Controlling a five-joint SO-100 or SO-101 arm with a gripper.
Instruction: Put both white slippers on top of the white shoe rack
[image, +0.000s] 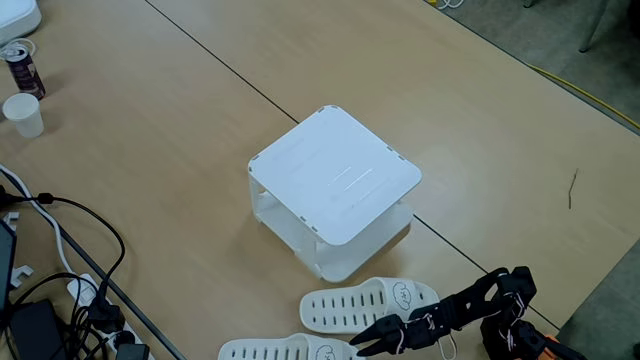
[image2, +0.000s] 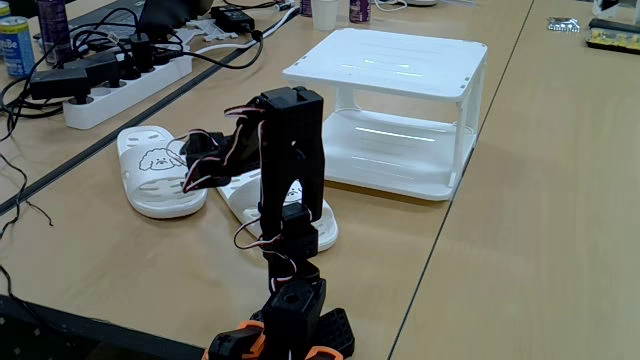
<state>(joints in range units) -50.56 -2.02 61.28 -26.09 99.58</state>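
Tool (image: 362, 346) hovered between the two white slippers (image: 368, 303), jaws slightly apart, gripping nothing. Risk: it closes on the smooth rubber strap, which slips free before the white shoe rack (image: 335, 175) beyond.

Black arm (image2: 292, 150) with orange base pieces and loose red-white wires

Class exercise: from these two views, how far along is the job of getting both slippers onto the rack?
Nothing looks done: the flat top of the white plastic shoe rack is bare. Both white rubber slide slippers lie on the wooden table beside it. The black two-finger gripper hangs between them, jaws apparently open, holding nothing. Left: lifting each slipper onto the rack.
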